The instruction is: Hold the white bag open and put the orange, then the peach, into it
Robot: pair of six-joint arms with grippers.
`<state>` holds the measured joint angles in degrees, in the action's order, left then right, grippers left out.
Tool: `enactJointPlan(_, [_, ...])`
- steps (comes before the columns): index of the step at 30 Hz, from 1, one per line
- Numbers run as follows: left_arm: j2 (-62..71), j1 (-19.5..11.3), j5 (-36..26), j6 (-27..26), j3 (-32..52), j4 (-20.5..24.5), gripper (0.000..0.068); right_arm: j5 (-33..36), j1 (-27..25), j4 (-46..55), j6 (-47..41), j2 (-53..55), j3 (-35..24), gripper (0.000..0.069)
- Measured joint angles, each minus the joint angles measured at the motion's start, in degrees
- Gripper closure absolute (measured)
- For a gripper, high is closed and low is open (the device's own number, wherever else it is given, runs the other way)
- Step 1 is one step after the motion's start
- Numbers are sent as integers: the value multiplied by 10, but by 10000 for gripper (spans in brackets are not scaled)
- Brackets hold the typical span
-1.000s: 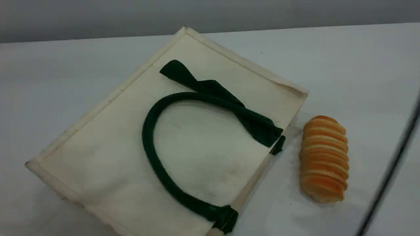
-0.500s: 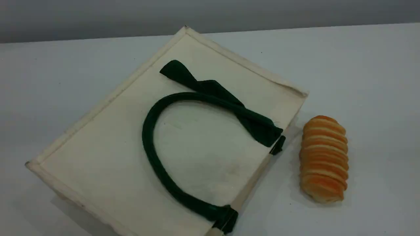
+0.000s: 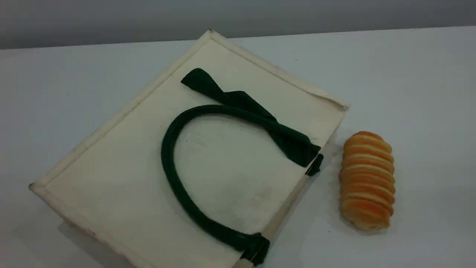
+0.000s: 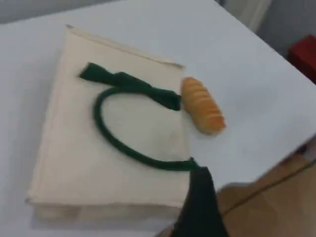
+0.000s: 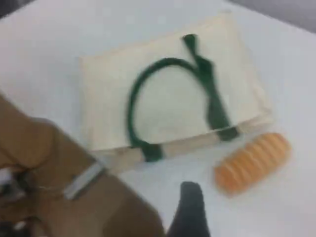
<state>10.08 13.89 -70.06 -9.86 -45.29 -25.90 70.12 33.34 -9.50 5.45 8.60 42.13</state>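
Canvas, cream-white and fairly stiff at the seams, makes up the white bag [image 3: 122,175], which lies flat on the pale worktop [image 3: 409,93] with its two sides pressed together. Its mouth runs along the edge nearest the bread loaf [image 3: 367,180], a ridged, orange-tan roll lying just beside that edge and apart from it. A dark green handle [image 3: 166,156], thick and rope-like, curls in an arch over the upper panel, and a limp green fabric tab [image 3: 241,102] is draped across one end of it.

The bag looks light and floppy, so it will likely sag shut unless one side is lifted. The handle is probably the best hold: round, raised off the cloth and coarse enough not to slip. The flat panel offers little to pinch.

Neither the orange nor the peach appears in any view.

No arm reaches into the scene view. The left pincer [image 4: 200,207] hangs high up, well short of the bag, jaws spread and carrying nothing. The right pincer [image 5: 190,207] shows one dark tip over bare worktop near the loaf; I cannot tell whether it is open or closed.
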Motion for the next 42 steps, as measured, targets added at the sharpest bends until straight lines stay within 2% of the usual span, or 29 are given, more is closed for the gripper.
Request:
enactJointPlan(4, [-46, 0, 0, 42, 19, 57, 179, -26, 0, 22, 0, -31, -52, 155])
enactJointPlan(9, [-65, -1, 0, 46, 40, 96, 180, -56, 0, 54, -4, -36, -115, 155])
enactJointPlan(13, [-65, -1, 1, 45, 61, 120, 190, -104, 0, 46, -15, -35, -126, 155])
enactJointPlan(22, [-64, -1, 1, 34, 135, 129, 195, -91, 0, 51, -20, -34, -130, 155])
enactJointPlan(25, [-66, -1, 3, 30, 137, 131, 195, -91, 0, 50, -20, -34, -130, 155])
enactJointPlan(31, [-67, -1, 2, 11, 137, 155, 195, -91, 0, 50, -18, -34, -130, 155])
enactJointPlan(35, [-67, -1, 3, -4, 137, 193, 195, -91, 0, 50, -18, -34, -130, 155])
enactJointPlan(39, [-68, -1, 38, 0, 146, 197, 195, -91, 0, 50, -18, -35, -130, 155])
enactJointPlan(42, [-68, -1, 72, 0, 160, 199, 202, -91, -24, 50, -18, -35, -130, 155])
